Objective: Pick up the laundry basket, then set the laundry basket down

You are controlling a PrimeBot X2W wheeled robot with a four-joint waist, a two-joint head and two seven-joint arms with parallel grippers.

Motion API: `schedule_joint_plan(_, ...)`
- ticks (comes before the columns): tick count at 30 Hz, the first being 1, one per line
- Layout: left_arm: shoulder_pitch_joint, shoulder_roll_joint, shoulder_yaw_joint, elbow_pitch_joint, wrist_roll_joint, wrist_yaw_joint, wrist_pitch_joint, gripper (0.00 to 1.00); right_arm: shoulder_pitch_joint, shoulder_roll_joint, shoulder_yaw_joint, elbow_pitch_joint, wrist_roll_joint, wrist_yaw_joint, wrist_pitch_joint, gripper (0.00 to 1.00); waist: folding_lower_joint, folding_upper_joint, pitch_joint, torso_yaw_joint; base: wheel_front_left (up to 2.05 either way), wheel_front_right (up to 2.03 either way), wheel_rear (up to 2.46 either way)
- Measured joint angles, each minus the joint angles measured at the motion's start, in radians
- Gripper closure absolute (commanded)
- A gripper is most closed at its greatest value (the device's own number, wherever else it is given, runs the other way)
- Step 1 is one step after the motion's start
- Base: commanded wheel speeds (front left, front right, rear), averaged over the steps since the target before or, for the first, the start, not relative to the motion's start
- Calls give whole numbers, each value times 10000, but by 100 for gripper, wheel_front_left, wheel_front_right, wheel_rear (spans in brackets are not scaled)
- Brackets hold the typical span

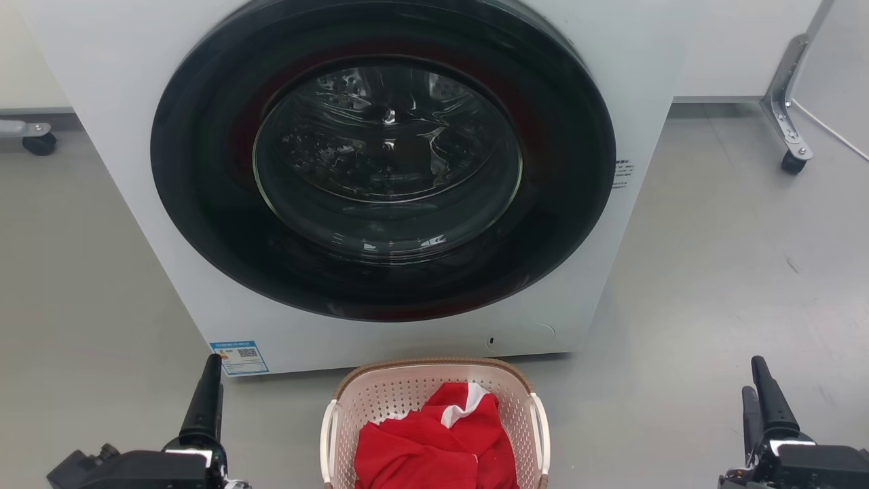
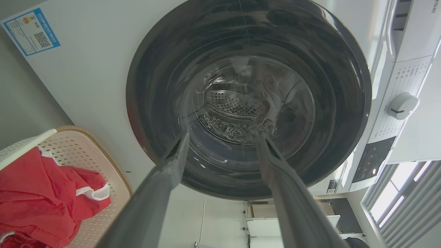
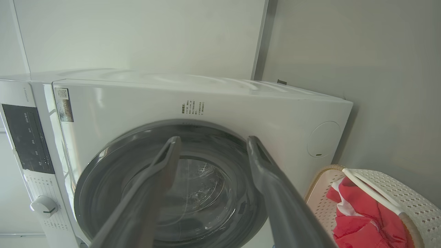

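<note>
Floor point(image 1: 713, 272): grey, with a white washing machine point(image 1: 645, 68) standing on it.
Laundry basket point(image 1: 434, 363): on the floor between the two grippers, near the machine, holding red cloth point(image 1: 434, 441).
Left gripper point(image 2: 223, 135): fingers spread, holding nothing.
Right gripper point(image 3: 213, 139): likewise spread and unladen; the pair probably flank the basket for a two-sided lift.

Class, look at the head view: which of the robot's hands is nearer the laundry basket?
Left. The left hand stands apart, left of the laundry basket; the right hand stands farther off on its right.
</note>
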Motion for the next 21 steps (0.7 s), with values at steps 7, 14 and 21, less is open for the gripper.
schedule_joint_plan(7, -203, 232, -383, -142, 1124, 0, -343, 0, -148, -240, 316, -73, -1014, -10, -370, 0, 0, 0, 3, 12, 0, 0, 0)
schedule_joint_plan(14, -304, 476, -750, -286, 2351, 109, -594, 0, -230, -472, 656, -125, -2151, -203, -648, 0, 0, 0, 6, 26, 0, 0, 0)
schedule_joint_plan(21, -421, 656, -1081, -462, 3636, 426, -865, 0, -359, -698, 1032, -215, -3363, -435, -926, 0, 0, 0, 2, 33, 0, 0, 0)
